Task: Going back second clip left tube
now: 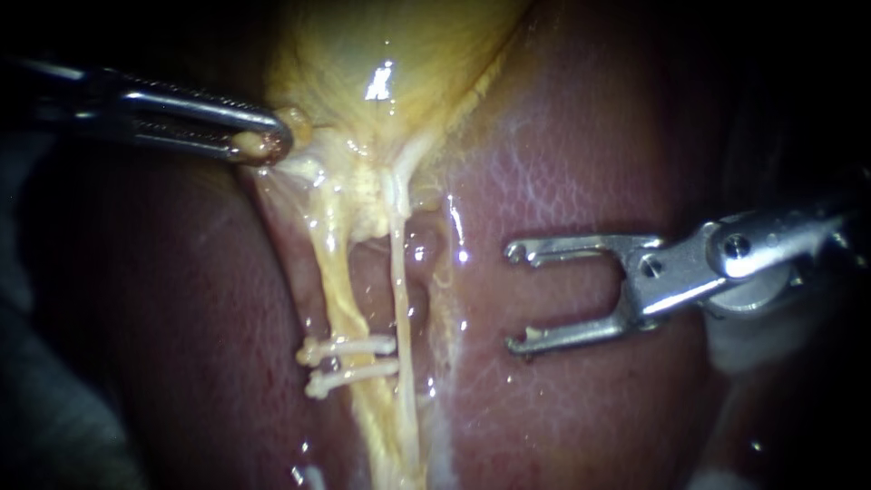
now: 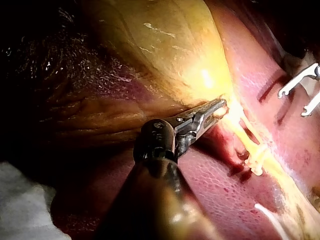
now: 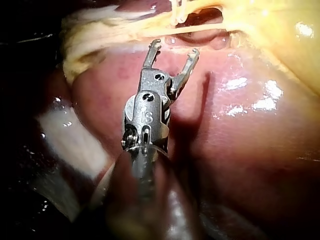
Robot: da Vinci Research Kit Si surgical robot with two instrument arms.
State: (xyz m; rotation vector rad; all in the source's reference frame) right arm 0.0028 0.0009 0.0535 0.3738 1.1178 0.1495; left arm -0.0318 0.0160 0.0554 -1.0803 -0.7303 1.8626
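Observation:
The yellow gallbladder (image 1: 390,54) lies at the top, and two tubes run down from its neck over the liver (image 1: 590,136). The thicker left tube (image 1: 334,272) carries two white clips (image 1: 349,347) (image 1: 352,374), one just below the other. The thin right tube (image 1: 399,281) is bare. My left instrument (image 1: 263,141) is shut on tissue at the gallbladder's neck (image 2: 217,106). My right instrument (image 1: 515,298) hovers right of both tubes, its jaws wide open and empty; in the right wrist view (image 3: 175,48) they point at the tubes, short of the clips (image 3: 177,10).
Reddish-brown liver surface (image 1: 181,299) surrounds the tubes on both sides. White gauze (image 2: 20,200) lies beside the left instrument's shaft, and a pale strip (image 3: 70,135) shows beside the right one. Wet glints dot the tissue.

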